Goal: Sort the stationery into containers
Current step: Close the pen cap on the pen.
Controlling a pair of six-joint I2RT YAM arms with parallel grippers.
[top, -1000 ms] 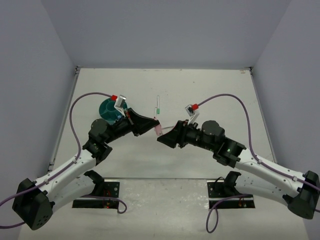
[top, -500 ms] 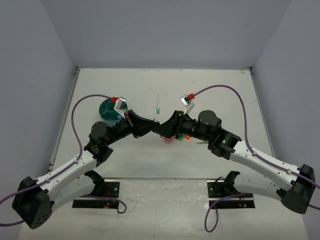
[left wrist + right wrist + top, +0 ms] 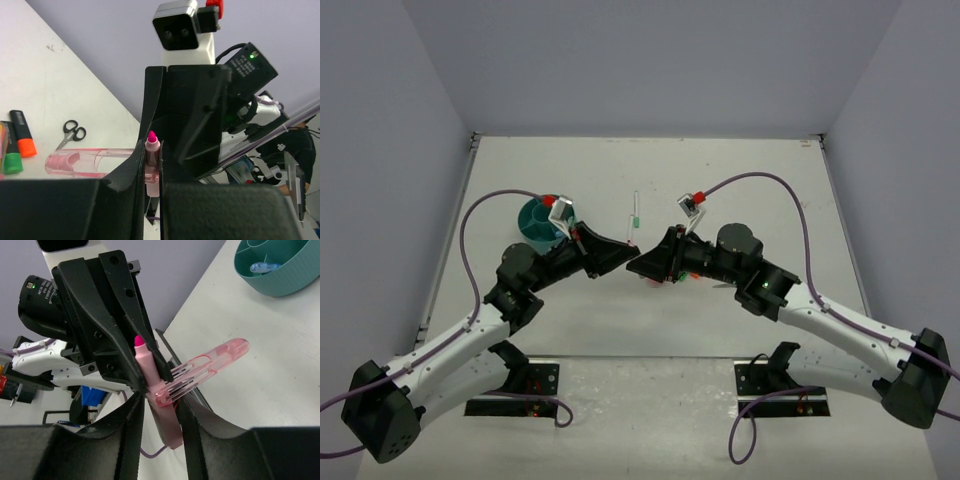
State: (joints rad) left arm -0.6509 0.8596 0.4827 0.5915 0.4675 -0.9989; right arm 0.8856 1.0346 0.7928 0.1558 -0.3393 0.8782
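My left gripper (image 3: 628,257) (image 3: 151,157) is shut on a stubby pink highlighter (image 3: 151,150) with its bright pink tip bare. My right gripper (image 3: 638,266) (image 3: 160,407) meets it nose to nose. Its fingers straddle the highlighter's lower body (image 3: 167,417), with a thin gap showing on one side. A clear pink cap (image 3: 215,362) (image 3: 85,162) sticks out sideways from the highlighter. I cannot tell what holds the cap. The teal organiser (image 3: 533,221) (image 3: 280,275) stands behind the left arm with a blue clip (image 3: 264,267) inside.
A thin white pen with a green band (image 3: 634,212) lies behind the grippers. In the left wrist view an orange highlighter (image 3: 24,140), a green one (image 3: 11,160) and small black-handled scissors (image 3: 72,132) lie on the table under the right arm.
My right gripper has moved left and closed in on my left gripper and the pink highlighter. The left arm has barely moved.
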